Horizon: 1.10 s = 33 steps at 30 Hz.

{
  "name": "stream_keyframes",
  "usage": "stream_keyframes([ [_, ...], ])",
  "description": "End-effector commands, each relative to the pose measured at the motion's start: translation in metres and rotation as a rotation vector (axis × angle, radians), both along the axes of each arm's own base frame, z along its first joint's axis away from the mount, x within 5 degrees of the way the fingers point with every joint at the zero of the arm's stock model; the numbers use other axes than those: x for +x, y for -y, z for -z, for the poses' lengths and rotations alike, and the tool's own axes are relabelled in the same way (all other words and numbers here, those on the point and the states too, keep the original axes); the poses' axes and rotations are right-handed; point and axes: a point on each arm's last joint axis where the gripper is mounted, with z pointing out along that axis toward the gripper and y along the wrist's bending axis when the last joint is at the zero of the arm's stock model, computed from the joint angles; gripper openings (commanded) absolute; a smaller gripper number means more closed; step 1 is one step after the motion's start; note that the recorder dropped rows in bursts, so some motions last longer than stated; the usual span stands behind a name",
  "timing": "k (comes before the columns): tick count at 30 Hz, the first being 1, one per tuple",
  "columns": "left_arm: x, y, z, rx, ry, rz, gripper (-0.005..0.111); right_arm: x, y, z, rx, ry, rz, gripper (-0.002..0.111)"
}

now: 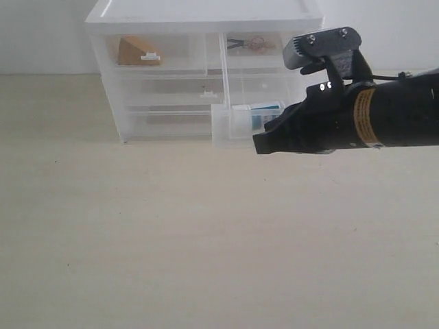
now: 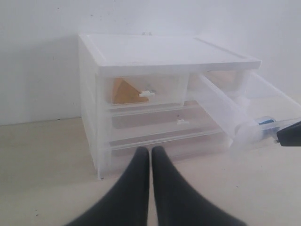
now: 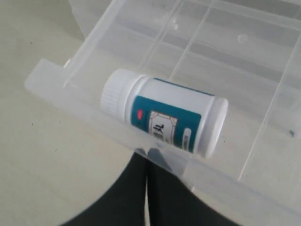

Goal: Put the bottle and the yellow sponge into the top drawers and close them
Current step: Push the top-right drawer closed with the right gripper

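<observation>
The white-framed chest (image 1: 199, 14) stands at the back. Its top left drawer (image 1: 185, 55) is pushed in, and the yellow sponge (image 1: 134, 51) shows orange-tan through its front, as does the sponge (image 2: 123, 92) in the left wrist view. The top right drawer (image 1: 223, 127) is pulled far out. The bottle (image 3: 164, 113) lies on its side inside it, against the front wall (image 3: 84, 106). My right gripper (image 3: 148, 153) is shut, tips touching that wall's outer face at the tab handle. My left gripper (image 2: 150, 150) is shut and empty, well in front of the chest.
Two full-width drawers (image 1: 171, 92) sit shut below the top pair. Small dark items (image 1: 247, 43) show in the chest's top right slot. A white wall rises behind the chest. Beige tabletop (image 1: 171, 240) spreads in front.
</observation>
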Motion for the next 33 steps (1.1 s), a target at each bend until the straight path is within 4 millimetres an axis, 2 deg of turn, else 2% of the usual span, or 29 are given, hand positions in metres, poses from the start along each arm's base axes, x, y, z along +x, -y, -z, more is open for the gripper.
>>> stream_keyframes([
  [1, 0.000, 0.000, 0.002, 0.000, -0.008, 0.003, 0.004, 0.011, -0.001, -0.020, -0.002, 0.084, 0.023, 0.001],
  [4, 0.000, 0.000, 0.002, 0.002, -0.009, -0.003, 0.004, 0.019, -0.005, -0.021, -0.012, 0.097, 0.025, 0.001],
  [8, 0.000, -0.001, 0.002, 0.013, -0.007, -0.007, 0.004, 0.046, -0.018, -0.008, -0.037, 0.074, 0.035, 0.001],
  [13, 0.000, -0.001, 0.002, 0.016, -0.006, -0.006, 0.004, 0.073, -0.019, -0.032, -0.076, 0.191, 0.136, 0.001],
  [19, 0.000, -0.001, 0.002, 0.016, -0.006, -0.006, 0.004, 0.090, -0.028, -0.035, -0.062, 0.210, 0.134, 0.001],
  [23, 0.000, -0.001, 0.002, 0.016, -0.006, -0.006, 0.004, 0.085, -0.029, -0.034, -0.046, 0.192, 0.114, 0.001],
  [33, 0.000, 0.000, 0.002, 0.015, -0.004, 0.000, 0.004, 0.034, -0.004, -0.022, -0.073, 0.137, 0.076, 0.001],
])
